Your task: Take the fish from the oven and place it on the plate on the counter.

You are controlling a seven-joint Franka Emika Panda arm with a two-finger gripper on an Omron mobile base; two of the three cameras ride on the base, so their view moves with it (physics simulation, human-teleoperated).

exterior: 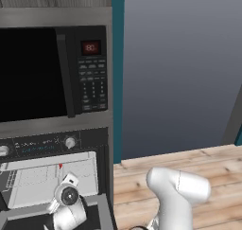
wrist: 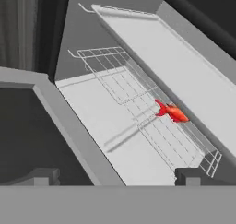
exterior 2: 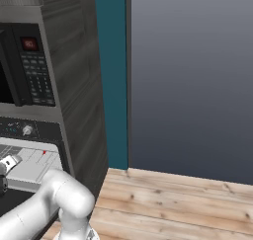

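- Fingers (wrist: 189, 176) of the white arm's gripper (wrist: 115, 177) stand wide apart, holding nothing.
- Small red-orange fish (wrist: 171, 111) lies on the stainless-steel oven's (exterior: 52, 177) wire rack (wrist: 138, 98).
- Light wooden plank floor (exterior: 189, 160) meets a grey wall (exterior: 179, 58).

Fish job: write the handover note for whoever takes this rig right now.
Gripper: open, holding nothing, aimed into the oven.
Fish: lying on the wire rack inside the oven, apart from the fingertips.
Done: oven door is open and the arm has reached its mouth.
Left: close on the fish, lift it out, carry it to the plate on the counter.
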